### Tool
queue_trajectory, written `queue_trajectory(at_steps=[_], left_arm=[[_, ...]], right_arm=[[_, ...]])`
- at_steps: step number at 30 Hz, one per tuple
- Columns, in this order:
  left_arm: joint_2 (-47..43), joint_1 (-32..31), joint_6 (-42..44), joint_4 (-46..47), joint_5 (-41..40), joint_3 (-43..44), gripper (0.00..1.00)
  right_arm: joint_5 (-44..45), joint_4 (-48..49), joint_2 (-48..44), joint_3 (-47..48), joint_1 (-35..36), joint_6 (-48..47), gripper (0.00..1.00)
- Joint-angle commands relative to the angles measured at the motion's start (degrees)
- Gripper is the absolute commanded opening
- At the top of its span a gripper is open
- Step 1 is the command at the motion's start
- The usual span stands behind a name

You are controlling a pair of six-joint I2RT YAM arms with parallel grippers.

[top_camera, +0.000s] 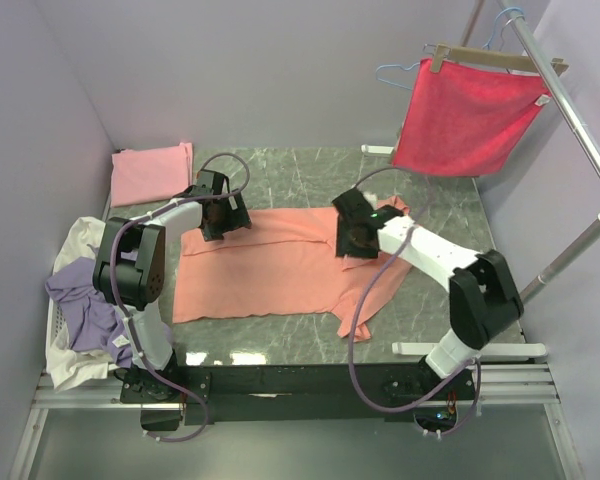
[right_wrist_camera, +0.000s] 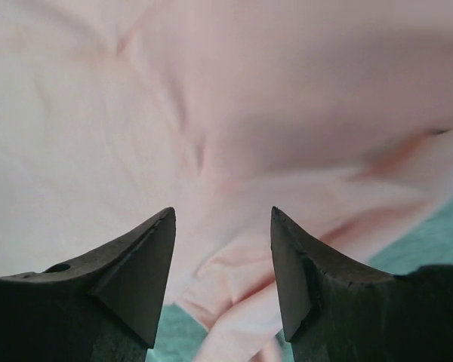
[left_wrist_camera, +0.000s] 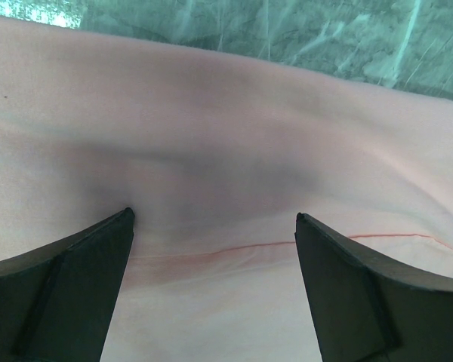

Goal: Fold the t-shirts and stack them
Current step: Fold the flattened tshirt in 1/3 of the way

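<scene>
Salmon-orange shirt (top_camera: 270,265): spread on the table (top_camera: 310,170), directly beneath both sets of my fingers; its cloth fills both wrist views.
Long axis: sideways, running from my left fingers across to my right ones; one sleeve (top_camera: 358,305) trails back toward my bases on the right.
Left gripper (left_wrist_camera: 215,219): jaws spread wide, gripping nothing, poised over the shirt's far-left edge, a seam (left_wrist_camera: 241,245) just under the tips.
Right gripper (right_wrist_camera: 223,215): jaws apart, nothing pinched, over rumpled cloth at the far-right end.
Nearer arm: neither; each has its own end.
My judgement: both must pinch the far edge together and draw it toward me.
Beyond: light pink shirt (top_camera: 150,172) past my left fingers; lavender shirt (top_camera: 85,300) and cream shirt (top_camera: 80,235) heaped outside my left arm; crimson cloth (top_camera: 470,115) hanging past my right.
</scene>
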Motion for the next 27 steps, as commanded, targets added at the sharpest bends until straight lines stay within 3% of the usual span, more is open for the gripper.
queue_trajectory(at_steps=[1,5,15,19,27], left_arm=[[0.78,-0.41,0.58,1.58,2.05,-0.67,0.93],[0.17,-0.32,0.75,0.97,1.26,-0.67,0.93],[1.22,0.11,0.93,-0.36,-3.05,0.21,0.94],[1.31,0.47,0.93,-1.23,-5.57,0.64,0.95],[2.27,5.64,0.58,-1.67,-7.09,-0.41,0.96]], right_arm=[[5.22,3.62,-2.82,3.36,-8.18,-2.29,0.59],[3.29,5.03,1.49,7.41,-13.55,-5.38,0.58],[-3.03,9.25,18.17,17.25,-19.18,-7.93,0.58],[-2.69,5.22,25.04,26.37,-21.21,-7.93,0.55],[0.38,0.72,31.65,33.52,-27.53,-8.37,0.52]])
